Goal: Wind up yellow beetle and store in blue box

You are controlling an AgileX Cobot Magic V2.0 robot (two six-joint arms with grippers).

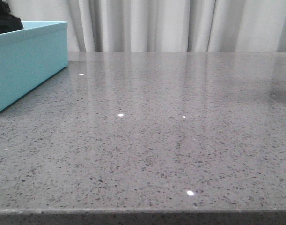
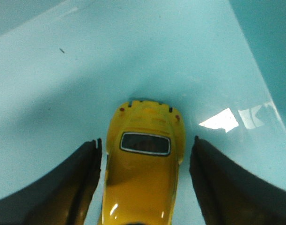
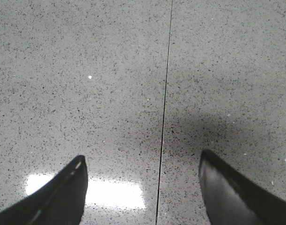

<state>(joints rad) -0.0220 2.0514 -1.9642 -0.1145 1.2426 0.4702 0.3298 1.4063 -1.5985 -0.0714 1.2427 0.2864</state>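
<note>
The yellow beetle [image 2: 143, 183] lies on the pale floor of the blue box [image 2: 86, 70], seen from above in the left wrist view. My left gripper [image 2: 147, 139] is open around it, with a narrow gap between the car and each dark finger [image 2: 82, 178]. In the front view the blue box [image 1: 25, 65] stands at the far left, and a dark part of my left arm [image 1: 4, 18] reaches down into it; the car is hidden there. My right gripper [image 3: 142, 157] is open and empty over the grey table [image 3: 86, 70].
The grey speckled table [image 1: 157, 140] runs to its front edge along the bottom of the front view. A thin dark seam [image 3: 166, 93] crosses the table under my right gripper. White curtains [image 1: 180, 23] hang behind.
</note>
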